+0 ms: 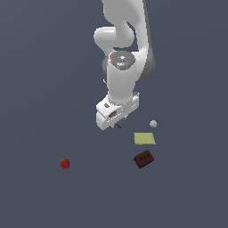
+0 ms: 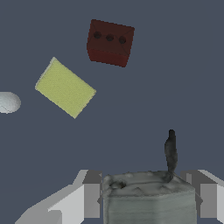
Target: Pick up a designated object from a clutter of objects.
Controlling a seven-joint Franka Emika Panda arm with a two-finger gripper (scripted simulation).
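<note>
**Grey block sits between the fingers, stem standing away from it**

Grey and mottled, the designated object (image 2: 148, 199) fills the space between the two fingers (image 2: 85, 194) in the wrist view, with a thin dark stem (image 2: 170, 151) rising from one corner of its face. The stem is the object's long, slender part, and it points away from the camera towards the floor. The gripper (image 2: 146, 197) has its fingers set close against both sides of the block, so it appears clamped on it.

The exterior view shows almost nothing of this. There the gripper (image 1: 116, 124) hangs at the centre of the frame under the white arm (image 1: 122, 67), and only a thin dark sliver shows beneath the hand, so the block's shape cannot be told from that side.

That view does show the red strawberry (image 1: 65, 163) at lower left, well apart from the rest, which the wrist camera misses. Both views catch the brown holed brick (image 2: 110, 42), the flat yellow pad (image 2: 65, 88) near it, and the small grey ball (image 2: 8, 102), all resting on the dark floor (image 1: 187, 191).
</note>
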